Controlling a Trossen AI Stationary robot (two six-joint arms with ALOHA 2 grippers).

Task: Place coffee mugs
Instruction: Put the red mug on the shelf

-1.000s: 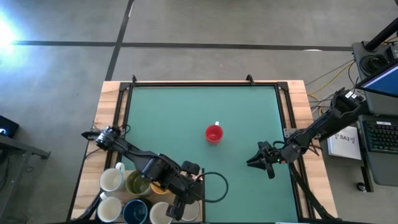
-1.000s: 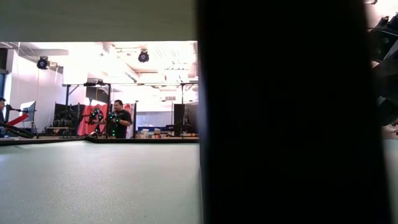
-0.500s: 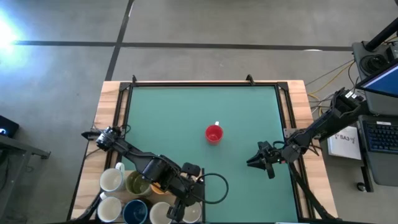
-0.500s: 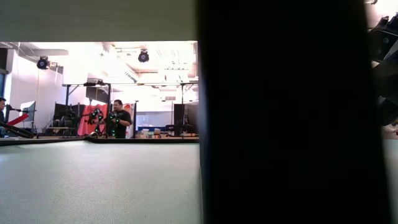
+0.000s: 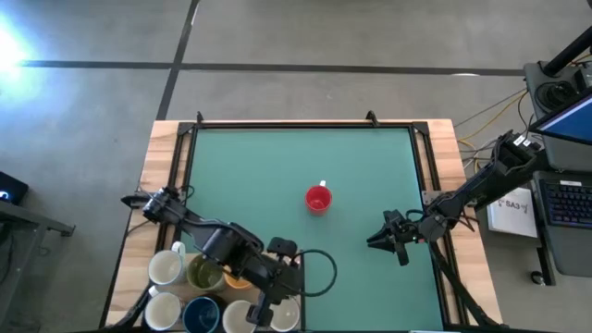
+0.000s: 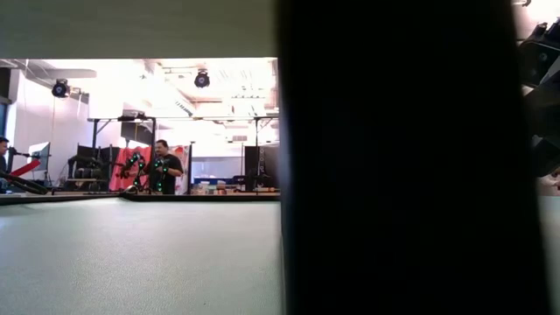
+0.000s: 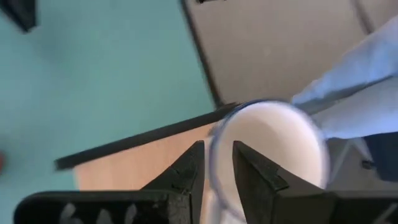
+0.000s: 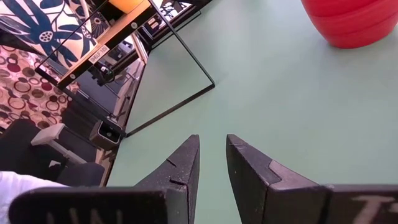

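Red mug (image 5: pixel 317 199) alone waits mid-worktop; seven others sit grouped at seven o'clock, left end effector (image 7: pixel 213 163) straddling a white mug's (image 7: pixel 273 149) rim, grip unclear.

We note a grey concrete floor (image 5: pixel 305 37) crossed by dark seam lines, with glare at one edge. The green surface (image 5: pixel 277 166) sits in a wooden border. A keyboard (image 5: pixel 566 205) and cables lie alongside. Across the room we see bright ceiling lights (image 6: pixel 202 80), dark equipment racks (image 6: pixel 92 162) and a person (image 6: pixel 163 168) standing.
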